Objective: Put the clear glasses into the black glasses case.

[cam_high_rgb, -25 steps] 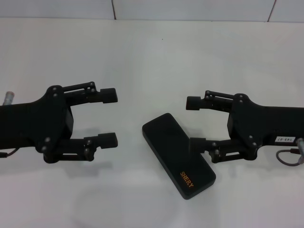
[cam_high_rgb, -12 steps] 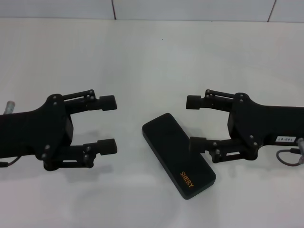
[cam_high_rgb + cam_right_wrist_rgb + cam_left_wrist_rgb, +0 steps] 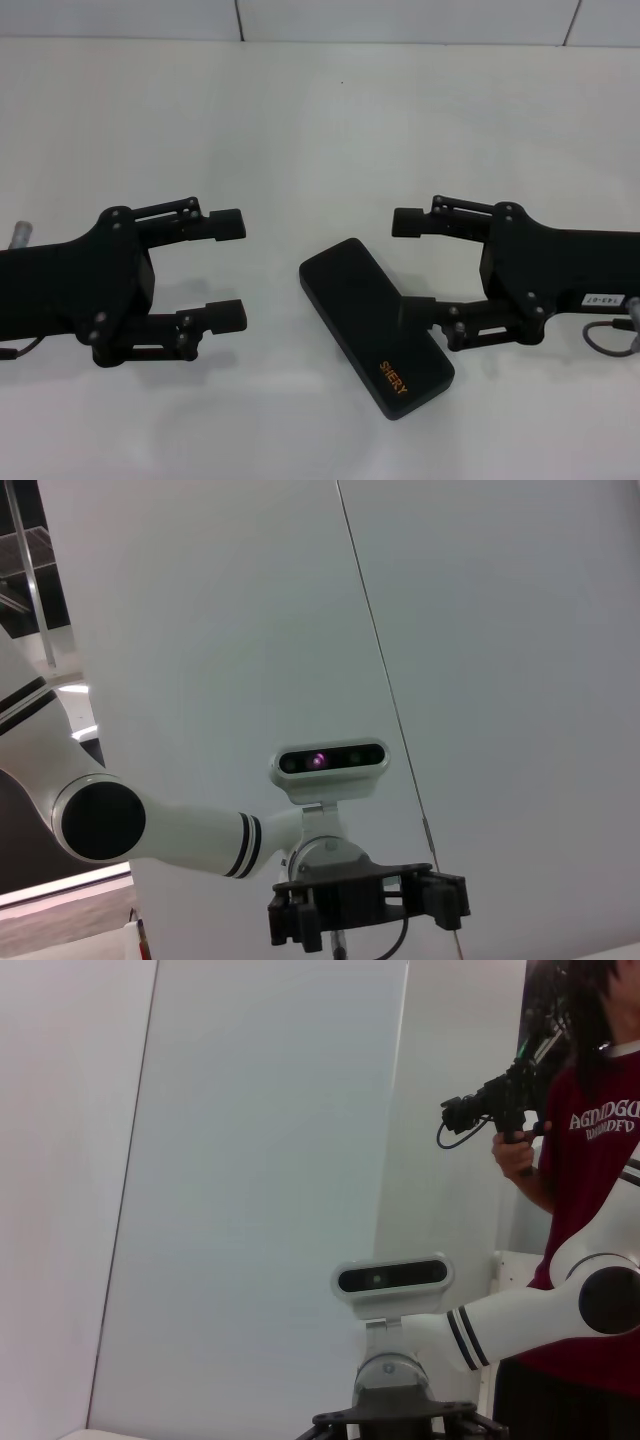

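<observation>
From my head camera, the black glasses case (image 3: 376, 328) lies closed on the white table (image 3: 320, 130), set diagonally from about 11 o'clock to 5 o'clock just right of the table's middle, with one rounded end near the front edge of my view. My right gripper (image 3: 404, 266) comes in from 3 o'clock, fingers spread wide; its nearer finger (image 3: 420, 309) overlaps the case's long right edge, though I cannot tell whether it touches or hangs above. Its farther finger sits out past the case's far end. My left gripper (image 3: 227, 269) comes in from 9 o'clock, likewise released and holding nothing, well apart from the case with bare table between us. Toward 12 o'clock the tabletop runs open to the tiled wall (image 3: 400, 20). I cannot make out the clear glasses anywhere. Orange lettering on the lid near its close end reads roughly "SHERY" (image 3: 392, 373), and a small white tag (image 3: 598, 298) on my right arm carries print too small to read. My left wrist camera faces across to a camera unit (image 3: 391, 1277) on my right arm and a person in a dark red shirt (image 3: 590, 1210), its writing partly hidden, holding a black camera (image 3: 500, 1100). My right wrist camera shows a camera unit (image 3: 331, 761) on my left arm against a white panel wall (image 3: 480, 680).
</observation>
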You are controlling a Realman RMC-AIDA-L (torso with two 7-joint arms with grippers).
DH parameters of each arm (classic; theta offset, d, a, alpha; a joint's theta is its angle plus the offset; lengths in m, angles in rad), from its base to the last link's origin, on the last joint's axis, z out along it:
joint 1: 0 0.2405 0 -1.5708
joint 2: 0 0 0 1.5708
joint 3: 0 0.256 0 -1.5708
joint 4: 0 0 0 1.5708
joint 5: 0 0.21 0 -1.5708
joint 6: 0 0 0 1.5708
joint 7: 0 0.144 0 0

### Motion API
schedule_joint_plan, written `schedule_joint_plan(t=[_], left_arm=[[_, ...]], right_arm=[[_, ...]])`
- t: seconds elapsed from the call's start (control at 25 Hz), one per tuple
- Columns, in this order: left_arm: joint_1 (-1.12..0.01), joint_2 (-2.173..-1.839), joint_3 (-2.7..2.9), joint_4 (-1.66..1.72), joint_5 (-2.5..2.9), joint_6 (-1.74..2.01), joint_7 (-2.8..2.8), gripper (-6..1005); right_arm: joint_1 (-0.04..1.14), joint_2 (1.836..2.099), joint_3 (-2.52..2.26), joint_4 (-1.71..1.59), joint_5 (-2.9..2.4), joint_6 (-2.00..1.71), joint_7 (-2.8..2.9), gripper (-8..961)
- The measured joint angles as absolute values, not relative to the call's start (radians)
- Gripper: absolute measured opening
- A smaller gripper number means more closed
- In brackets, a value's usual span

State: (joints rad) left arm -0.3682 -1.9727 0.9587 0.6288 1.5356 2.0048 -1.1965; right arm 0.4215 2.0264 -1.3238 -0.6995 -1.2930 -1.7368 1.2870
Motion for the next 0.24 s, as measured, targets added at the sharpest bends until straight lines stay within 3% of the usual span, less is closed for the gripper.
schedule_joint_plan(t=[0.24], left_arm=[[-0.368, -1.973, 0.959, 0.629, 1.536, 2.003, -1.196, 798]], right_arm=[[0.421, 2.028, -1.325, -0.695, -1.293, -1.740, 1.287, 888]])
